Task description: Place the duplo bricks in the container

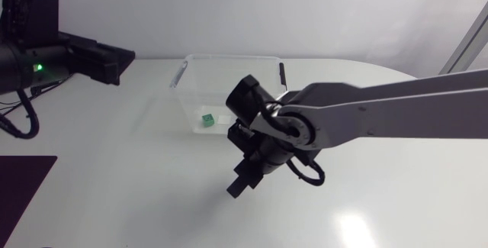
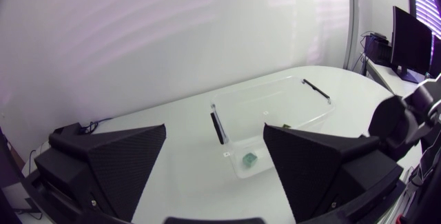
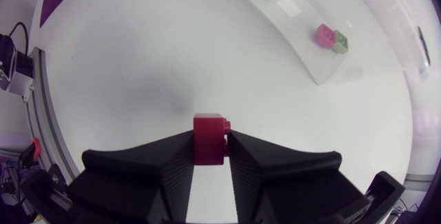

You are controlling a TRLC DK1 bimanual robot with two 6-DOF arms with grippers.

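a white table [image 1: 114, 179] with a smooth, faintly glossy top and a rounded far right corner carries a single clear plastic container [image 1: 229, 57]. open at the top, it stands flat toward the far edge, near that edge's middle and well apart from the near edge, with a black clip [image 1: 177, 75] on each short side.

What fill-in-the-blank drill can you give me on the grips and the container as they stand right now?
1. The right gripper is shut on a duplo brick whose colour is ____.
2. The left gripper is ____, holding nothing.
3. The teal brick lies ____ the clear container.
Missing words: red; open; inside.
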